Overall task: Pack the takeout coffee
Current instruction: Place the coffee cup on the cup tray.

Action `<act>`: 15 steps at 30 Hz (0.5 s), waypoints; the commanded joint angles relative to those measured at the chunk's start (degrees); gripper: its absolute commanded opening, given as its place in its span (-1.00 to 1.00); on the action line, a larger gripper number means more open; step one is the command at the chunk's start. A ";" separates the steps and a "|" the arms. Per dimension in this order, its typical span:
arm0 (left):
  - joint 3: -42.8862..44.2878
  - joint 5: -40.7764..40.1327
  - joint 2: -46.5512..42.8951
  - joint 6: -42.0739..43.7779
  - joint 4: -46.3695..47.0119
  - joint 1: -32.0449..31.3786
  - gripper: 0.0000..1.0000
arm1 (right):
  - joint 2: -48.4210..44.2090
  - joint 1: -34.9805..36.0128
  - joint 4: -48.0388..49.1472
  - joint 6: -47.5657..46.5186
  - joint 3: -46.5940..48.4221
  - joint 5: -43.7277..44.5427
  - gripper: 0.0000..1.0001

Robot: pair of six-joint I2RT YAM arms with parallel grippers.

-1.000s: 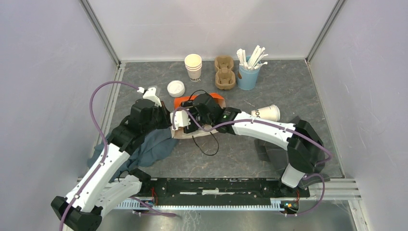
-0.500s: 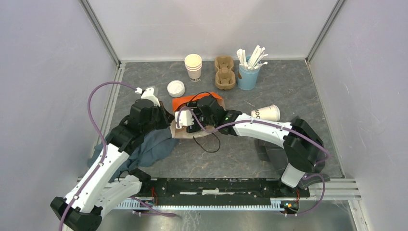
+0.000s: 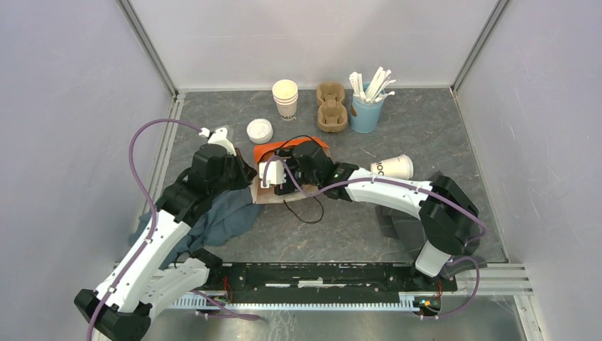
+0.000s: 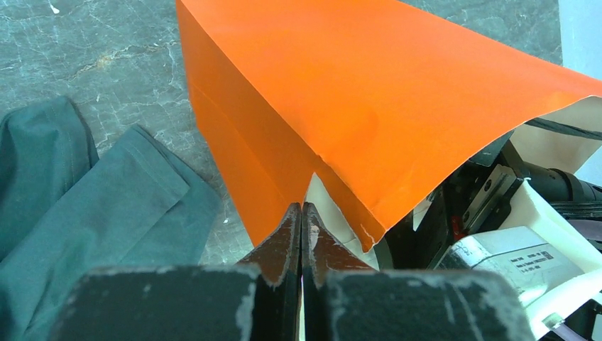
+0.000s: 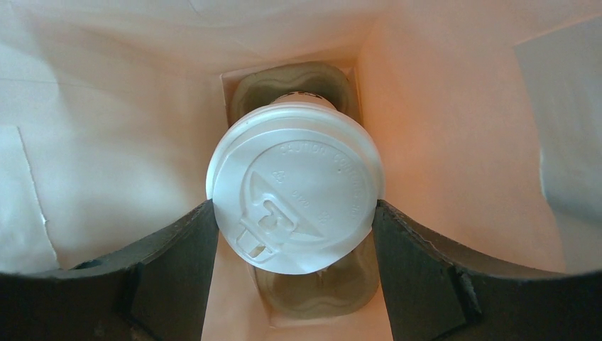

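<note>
Left gripper (image 4: 302, 213) first: its two dark fingers are pressed flat together, pinching the near edge of the orange paper bag (image 4: 369, 92) right at a fold, and that edge is held up off the grey stone-pattern table (image 3: 426, 128). The bag's white lining shows at the mouth. Just beside the bag, on the left arm's side, a dark blue-grey cloth (image 4: 92, 199) lies crumpled on the table.

Over to the right gripper (image 5: 292, 209), which is inside the bag, pale paper walls all around it. Its jaws stand wide, and between them sits the lidded cup (image 5: 294, 177), white sip lid facing the camera. Both fingers (image 5: 177, 270) meet the lid's rim, one on each side, so the cup is clamped. Beneath it at the bag's bottom lies a pulp cup carrier (image 5: 312, 295), one well showing beyond the cup and one nearer. Whether the cup is fully seated in a well, I can't tell.

From above, a tipped cup (image 3: 392, 166) lies on its side, just beyond the right forearm and well apart from the bag. Along the far edge stand a stack of lidless cups (image 3: 285, 98), a spare pulp carrier (image 3: 331, 106) and a blue cup of stirrers (image 3: 367, 110). A loose stack of lids (image 3: 260, 130) sits nearer, just beyond the bag.
</note>
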 commanded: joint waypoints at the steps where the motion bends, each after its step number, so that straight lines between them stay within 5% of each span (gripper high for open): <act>1: 2.28 -0.53 0.16 -0.66 0.18 -0.09 -0.96 | 0.47 -0.31 2.74 2.05 1.50 -0.39 -0.09; 15: 2.21 1.60 0.16 -2.90 0.54 -0.14 -0.96 | 3.52 -0.32 -0.77 6.82 4.19 3.42 -0.09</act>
